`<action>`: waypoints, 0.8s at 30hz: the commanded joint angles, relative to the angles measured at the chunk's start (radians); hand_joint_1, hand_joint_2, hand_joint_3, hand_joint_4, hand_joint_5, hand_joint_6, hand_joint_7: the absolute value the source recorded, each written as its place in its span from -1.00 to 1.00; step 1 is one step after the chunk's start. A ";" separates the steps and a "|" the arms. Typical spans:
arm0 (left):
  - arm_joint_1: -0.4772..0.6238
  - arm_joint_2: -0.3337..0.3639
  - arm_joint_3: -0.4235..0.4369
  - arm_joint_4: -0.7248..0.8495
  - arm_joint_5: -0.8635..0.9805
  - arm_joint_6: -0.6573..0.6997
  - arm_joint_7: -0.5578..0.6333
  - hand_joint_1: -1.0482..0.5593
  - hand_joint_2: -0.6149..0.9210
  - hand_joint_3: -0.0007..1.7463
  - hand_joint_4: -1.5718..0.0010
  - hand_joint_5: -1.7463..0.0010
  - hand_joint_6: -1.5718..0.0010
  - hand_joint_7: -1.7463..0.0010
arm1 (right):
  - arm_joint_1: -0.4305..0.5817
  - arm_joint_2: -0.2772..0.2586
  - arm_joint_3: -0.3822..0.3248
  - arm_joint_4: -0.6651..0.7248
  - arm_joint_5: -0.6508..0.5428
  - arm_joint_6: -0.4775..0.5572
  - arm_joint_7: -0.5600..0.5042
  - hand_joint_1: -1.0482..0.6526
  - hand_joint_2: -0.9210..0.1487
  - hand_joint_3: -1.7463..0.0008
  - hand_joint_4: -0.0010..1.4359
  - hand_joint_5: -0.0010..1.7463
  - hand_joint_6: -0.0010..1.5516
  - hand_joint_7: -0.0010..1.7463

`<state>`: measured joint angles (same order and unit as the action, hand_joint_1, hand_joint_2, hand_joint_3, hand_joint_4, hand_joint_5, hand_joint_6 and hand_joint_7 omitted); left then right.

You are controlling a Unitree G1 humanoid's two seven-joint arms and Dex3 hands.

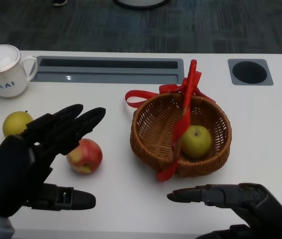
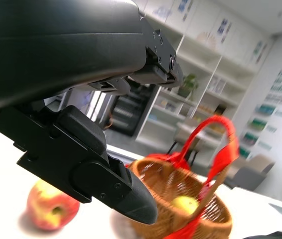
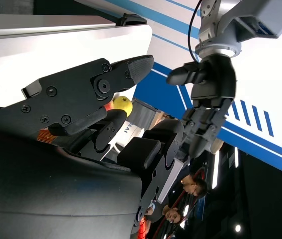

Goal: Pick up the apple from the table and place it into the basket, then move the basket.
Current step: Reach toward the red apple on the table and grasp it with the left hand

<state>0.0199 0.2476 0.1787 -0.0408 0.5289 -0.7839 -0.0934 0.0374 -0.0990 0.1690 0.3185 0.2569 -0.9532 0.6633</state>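
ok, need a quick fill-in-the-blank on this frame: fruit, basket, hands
1. The green apple lies inside the ____.
2. The red apple rests on the white table, just beyond the robot's ____ hand.
3. The wicker basket has a handle wrapped in ____ ribbon.
4. The right hand holds ____.

Missing words: basket; left; red; nothing

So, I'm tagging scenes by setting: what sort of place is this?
Likely an office or demo room: a white desk with a cable tray and grommet hole, and shelving behind.
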 commanded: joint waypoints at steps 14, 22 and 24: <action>-0.324 0.075 -0.214 0.559 0.063 -0.013 0.239 -0.64 0.64 -0.99 0.52 0.97 0.57 0.98 | 0.016 -0.025 0.001 -0.026 0.022 0.010 0.001 -0.20 -0.77 1.00 0.16 -0.99 0.00 -1.00; -0.461 0.099 -0.320 0.854 0.121 -0.034 0.392 -0.62 0.67 -0.99 0.45 0.96 0.52 0.98 | 0.024 -0.035 0.000 -0.043 0.024 0.011 0.000 -0.20 -0.77 1.00 0.17 -1.00 0.01 -1.00; -0.489 0.100 -0.342 0.922 0.127 -0.033 0.427 -0.62 0.67 -1.00 0.44 0.96 0.51 0.98 | 0.028 -0.038 0.000 -0.051 0.025 0.019 -0.002 -0.20 -0.77 1.00 0.18 -1.00 0.01 -1.00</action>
<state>-0.4433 0.3261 -0.1499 0.8399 0.6494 -0.8167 0.2990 0.0582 -0.1239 0.1705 0.2871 0.2691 -0.9435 0.6641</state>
